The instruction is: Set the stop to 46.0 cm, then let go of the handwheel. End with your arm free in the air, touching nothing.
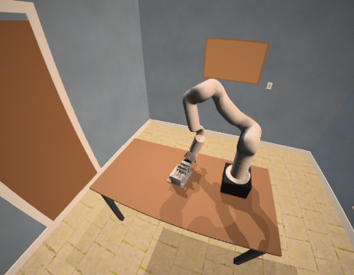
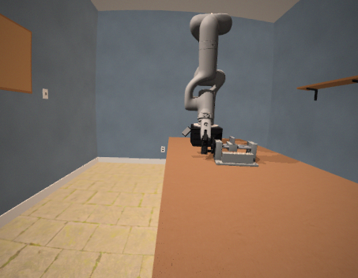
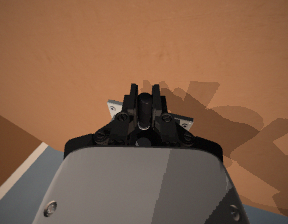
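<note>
I see a blue-walled room with a tiled floor (image 2: pixel 92 197) and a brown table (image 1: pixel 150 183) standing near one wall. On the table, the grey stop fixture (image 1: pixel 180 174) sits toward its middle, well in from every edge, with bare table top open at its 9 o'clock and 6 o'clock in the top view. The arm's black pedestal (image 1: pixel 228 191) stands at the fixture's 3 o'clock, near the table's far edge. In the wrist view my gripper (image 3: pixel 144 93) is pinching the dark handwheel (image 3: pixel 143 111), which sits at the fixture's end nearest the arm. A wall shelf (image 2: pixel 329 84) hangs well clear, at 2 o'clock in the exterior view.
</note>
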